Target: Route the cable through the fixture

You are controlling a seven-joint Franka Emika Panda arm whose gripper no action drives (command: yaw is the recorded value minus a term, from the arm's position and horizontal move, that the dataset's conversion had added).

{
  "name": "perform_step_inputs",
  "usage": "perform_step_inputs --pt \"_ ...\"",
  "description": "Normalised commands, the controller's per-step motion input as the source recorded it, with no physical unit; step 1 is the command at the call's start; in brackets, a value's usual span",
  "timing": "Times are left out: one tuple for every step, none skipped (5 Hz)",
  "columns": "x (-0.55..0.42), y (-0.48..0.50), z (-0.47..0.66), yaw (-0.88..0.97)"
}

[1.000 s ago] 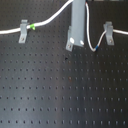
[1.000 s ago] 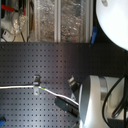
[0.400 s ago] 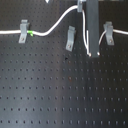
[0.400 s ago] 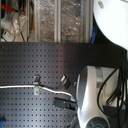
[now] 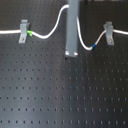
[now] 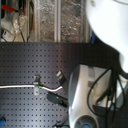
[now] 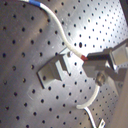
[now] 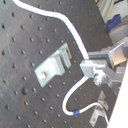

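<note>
The gripper [image 8: 100,67] pinches the cable [image 5: 54,30], apparently with its fingers pressed on the cord, and hangs upright over the perforated board [image 5: 60,95]. The white cord arcs up to it between two clips [image 5: 23,31], with a grey bracket [image 8: 52,67] close beside it.

A black perforated board [image 5: 64,95] spreads out directly beneath the gripper [image 5: 70,53] and runs well past it on every side, its holes set in even rows. In the second exterior view, past the board's far edge and well away from the gripper, crinkled silvery sheeting [image 6: 47,20] hangs behind pale upright bars, with a tangle of dark wires and red bits [image 6: 12,17] beside it. In the second wrist view a blurred blue object [image 8: 116,21] sits off the board's edge.
</note>
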Motion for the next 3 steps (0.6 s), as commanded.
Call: perform_step_inputs --pt "-0.061 -0.159 0.23 -0.07" --pt "-0.223 -0.304 0.54 -0.34" --pt "0.001 -0.023 0.01 0.00"
